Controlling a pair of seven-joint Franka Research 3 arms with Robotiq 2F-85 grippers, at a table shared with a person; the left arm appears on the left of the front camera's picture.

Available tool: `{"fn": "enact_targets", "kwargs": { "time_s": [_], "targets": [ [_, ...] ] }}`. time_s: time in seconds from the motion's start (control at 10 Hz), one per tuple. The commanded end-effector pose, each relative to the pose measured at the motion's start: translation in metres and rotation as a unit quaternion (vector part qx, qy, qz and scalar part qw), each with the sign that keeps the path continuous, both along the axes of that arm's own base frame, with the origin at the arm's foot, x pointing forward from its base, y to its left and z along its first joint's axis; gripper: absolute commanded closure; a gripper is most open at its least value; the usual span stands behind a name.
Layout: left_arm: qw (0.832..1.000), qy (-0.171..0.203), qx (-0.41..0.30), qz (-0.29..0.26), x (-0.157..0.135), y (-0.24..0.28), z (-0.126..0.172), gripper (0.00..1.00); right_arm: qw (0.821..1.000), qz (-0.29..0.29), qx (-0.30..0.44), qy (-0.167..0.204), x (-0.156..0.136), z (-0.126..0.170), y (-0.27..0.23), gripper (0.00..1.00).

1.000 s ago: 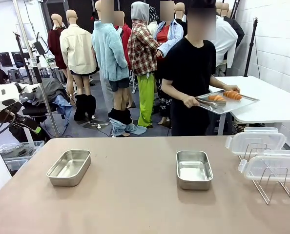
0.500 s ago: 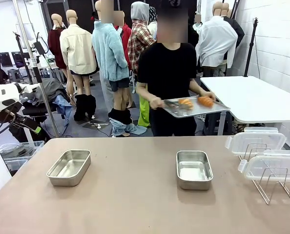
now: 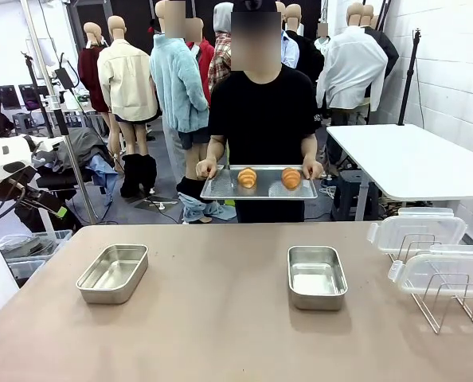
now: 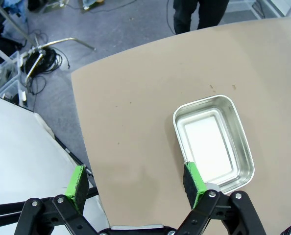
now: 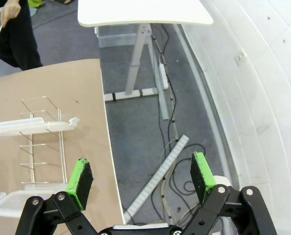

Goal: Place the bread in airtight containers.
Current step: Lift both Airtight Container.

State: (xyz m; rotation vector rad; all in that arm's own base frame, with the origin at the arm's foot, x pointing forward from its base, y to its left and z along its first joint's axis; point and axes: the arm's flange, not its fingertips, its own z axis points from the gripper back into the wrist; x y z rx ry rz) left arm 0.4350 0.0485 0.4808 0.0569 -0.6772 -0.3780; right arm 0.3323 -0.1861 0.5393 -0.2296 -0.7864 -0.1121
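Left end effector (image 4: 135, 181): jaws wide apart, nothing held, hung over the table (image 4: 135, 112) near its corner. The left tub (image 4: 213, 142) lies just beside one pad, empty, its long axis skewed near-left to far-right.

Bread: left roll (image 3: 247, 177) and right roll (image 3: 291, 177) sit side by side on a perforated tray (image 3: 220, 191). The tray is held by the person beyond the far edge, well apart from both tubs. Roll axes are too small to be told.

Right tub (image 3: 316, 276): empty, long axis near-to-far.

Right end effector (image 5: 141, 174): spread, empty, past the table's right edge.

Step judged: bread delivery; loading not begun. Next, the rolls must be brought within reach, then gripped across the width.
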Motion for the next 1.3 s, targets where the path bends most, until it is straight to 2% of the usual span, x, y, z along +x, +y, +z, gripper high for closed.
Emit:
{"fn": "enact_targets", "kwargs": {
  "time_s": [0.0, 1.2],
  "targets": [
    [1.0, -0.008, 0.005, -0.005, -0.0031, 0.0036, -0.0018, 0.0, 1.0, -0.004, 0.003, 0.0, 0.0008, -0.0008, 0.0008, 0.0],
    [1.0, -0.008, 0.005, -0.005, -0.0031, 0.0036, -0.0018, 0.0, 1.0, -0.004, 0.003, 0.0, 0.0008, -0.0008, 0.0008, 0.0]
  ]
}}
